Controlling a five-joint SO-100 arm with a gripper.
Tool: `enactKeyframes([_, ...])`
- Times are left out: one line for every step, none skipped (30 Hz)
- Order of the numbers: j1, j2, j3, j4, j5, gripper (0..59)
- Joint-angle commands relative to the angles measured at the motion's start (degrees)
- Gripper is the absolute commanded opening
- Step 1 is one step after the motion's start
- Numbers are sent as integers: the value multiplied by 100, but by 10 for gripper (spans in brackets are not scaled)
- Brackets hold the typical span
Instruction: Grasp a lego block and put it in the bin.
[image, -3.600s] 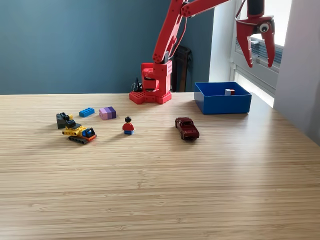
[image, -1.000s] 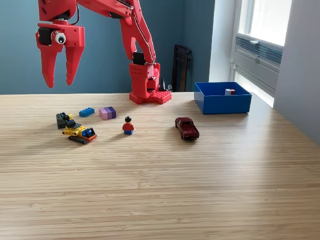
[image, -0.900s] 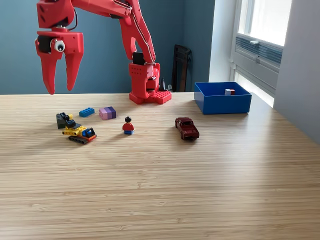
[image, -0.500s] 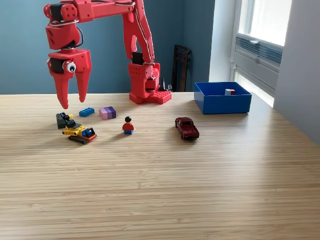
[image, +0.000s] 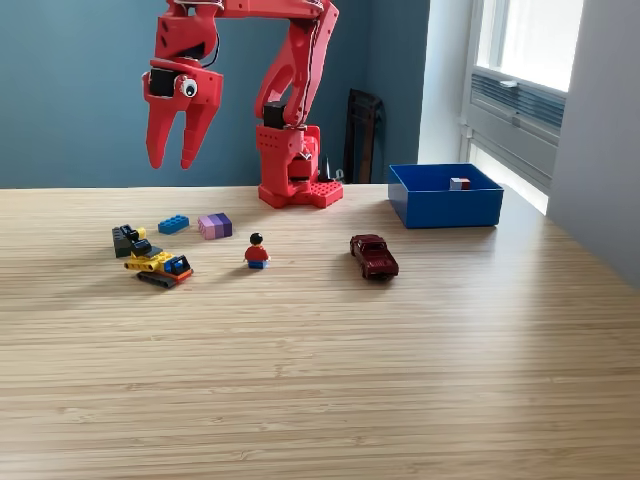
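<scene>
My red gripper (image: 170, 163) hangs open and empty in the air, fingers pointing down, above and slightly behind the blue lego block (image: 173, 224) at the exterior view's left. Beside that block lies a pink and purple block (image: 215, 226). A dark block (image: 124, 237) and a small yellow lego vehicle (image: 159, 263) lie further left. The blue bin (image: 444, 196) stands at the back right with a small red and white block (image: 459, 183) inside it.
A lego minifigure in red (image: 257, 251) stands mid-table. A dark red toy car (image: 374, 256) sits right of it. My arm's red base (image: 293, 170) is at the table's back edge. A window and a white wall close the right side.
My gripper swung from over the bin across to the far left, dipped towards the dark block, and has now risen and shifted right, above the blue block. No object has moved.
</scene>
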Motion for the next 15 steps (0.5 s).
enactKeyframes([422, 606, 580, -325, 26, 166])
enactKeyframes([519, 606, 712, -352, 105, 160])
enactKeyframes([606, 606, 844, -360, 141, 159])
enactKeyframes([686, 606, 984, -378, 158, 157])
enactKeyframes([756, 606, 1134, -431, 220, 156])
enactKeyframes([826, 606, 1274, -466, 255, 155])
enactKeyframes([870, 606, 1433, -492, 272, 155])
enactKeyframes([905, 606, 1573, -519, 290, 155])
enactKeyframes([932, 606, 1714, -554, 308, 157])
enactKeyframes([932, 606, 1846, -606, 308, 161])
enactKeyframes([932, 606, 1951, -642, 308, 171])
enactKeyframes([932, 606, 2013, -642, 316, 185])
enactKeyframes([923, 606, 2057, -642, 334, 197])
enactKeyframes([914, 606, 2074, -642, 343, 209])
enactKeyframes([905, 606, 2083, -642, 378, 218])
